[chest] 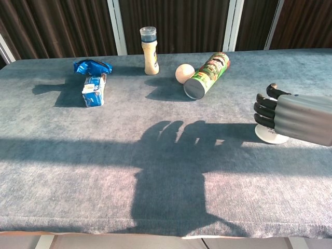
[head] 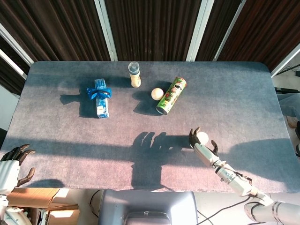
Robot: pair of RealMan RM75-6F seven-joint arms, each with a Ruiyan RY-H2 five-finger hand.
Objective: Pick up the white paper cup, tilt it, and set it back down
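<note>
You see a white paper cup (chest: 271, 134), a green patterned can (head: 171, 95), and a blue packet (head: 100, 98) on the grey-blue desk (head: 234, 89).

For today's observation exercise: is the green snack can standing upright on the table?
No. In the chest view the green snack can lies on its side, its round end facing the camera, beside the white ball.

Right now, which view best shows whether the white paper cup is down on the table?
Chest view: the white paper cup has its base on the table, beside the right hand. Head view shows only its round top at the hand.
</note>
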